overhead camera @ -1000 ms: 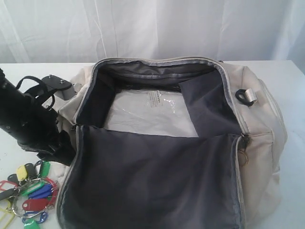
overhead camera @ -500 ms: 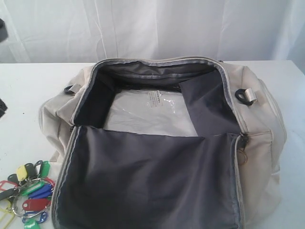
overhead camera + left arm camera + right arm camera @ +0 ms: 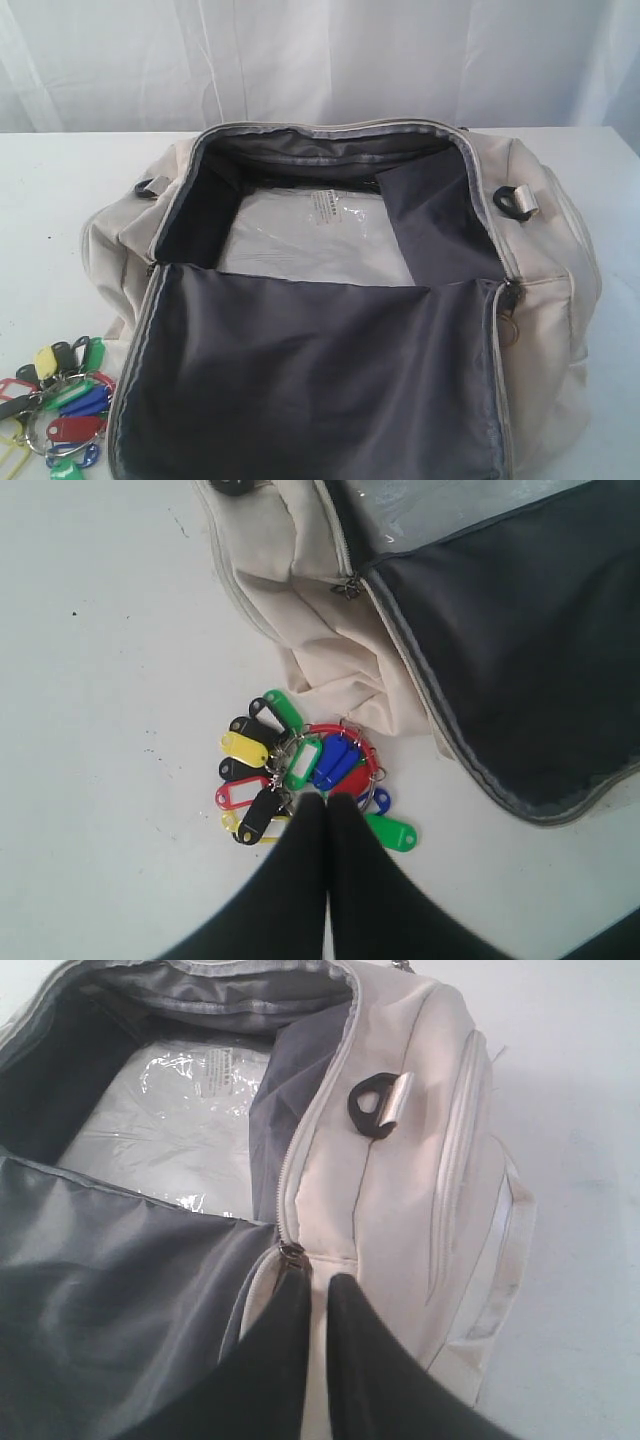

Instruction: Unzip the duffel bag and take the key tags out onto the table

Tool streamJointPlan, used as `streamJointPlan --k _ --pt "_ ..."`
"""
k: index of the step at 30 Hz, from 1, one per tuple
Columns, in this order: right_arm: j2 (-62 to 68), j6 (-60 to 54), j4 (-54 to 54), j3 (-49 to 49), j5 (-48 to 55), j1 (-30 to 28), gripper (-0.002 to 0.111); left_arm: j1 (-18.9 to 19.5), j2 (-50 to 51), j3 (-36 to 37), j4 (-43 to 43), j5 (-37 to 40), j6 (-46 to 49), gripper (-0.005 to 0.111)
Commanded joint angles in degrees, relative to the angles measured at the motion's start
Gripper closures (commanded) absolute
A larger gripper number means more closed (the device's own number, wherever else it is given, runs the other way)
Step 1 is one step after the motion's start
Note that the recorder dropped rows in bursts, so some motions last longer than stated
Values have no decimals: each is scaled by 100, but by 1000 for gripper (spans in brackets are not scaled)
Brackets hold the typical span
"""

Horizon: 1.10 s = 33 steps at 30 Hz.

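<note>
Key tags (image 3: pixel 62 408) lie on the surface (image 3: pixel 50 200) at lower left of the exterior frame, just beside the duffel bag (image 3: pixel 550 300). Left hand (image 3: pixel 327 802) hangs over them, closed, empty. Bag sits centre, unzipped, flap folded forward; clear-wrapped packet (image 3: pixel 310 240) inside. Right hand (image 3: pixel 320 1285) closed, tips in the air, clear of the zipper pull (image 3: pixel 291 1253); grip unconfirmed.

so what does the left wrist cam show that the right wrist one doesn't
Only the left wrist view: the key tags lying on the table beside the duffel bag, and the shut left gripper. Only the right wrist view: the black D-ring with its silver tab, the satin strap and the right gripper. Both: the unzipped duffel bag, its dark grey lining and the white table.
</note>
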Motion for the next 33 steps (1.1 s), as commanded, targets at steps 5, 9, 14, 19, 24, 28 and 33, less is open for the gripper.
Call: streamJointPlan --k 5,9,14,19,24,28,33 --pt "-23 14 4 -2 -72 -4 102 -4 -49 41 -77 106 -53 107" --pt "-23 14 4 -2 -85 -4 102 -4 -49 41 -77 106 -53 107" --pt "-23 14 4 -2 -85 -4 102 -4 -49 41 -77 106 -53 107" --pt "-23 14 4 -2 -85 -4 102 -4 -49 41 -77 106 -53 107" --pt "-23 14 4 -2 -75 -4 102 -4 -49 41 -77 106 -53 107" --pt "-23 14 4 -2 -75 -4 102 -4 -49 41 -77 106 -53 107" --pt "-23 14 4 -2 -75 -4 102 276 -121 41 -85 106 -53 107"
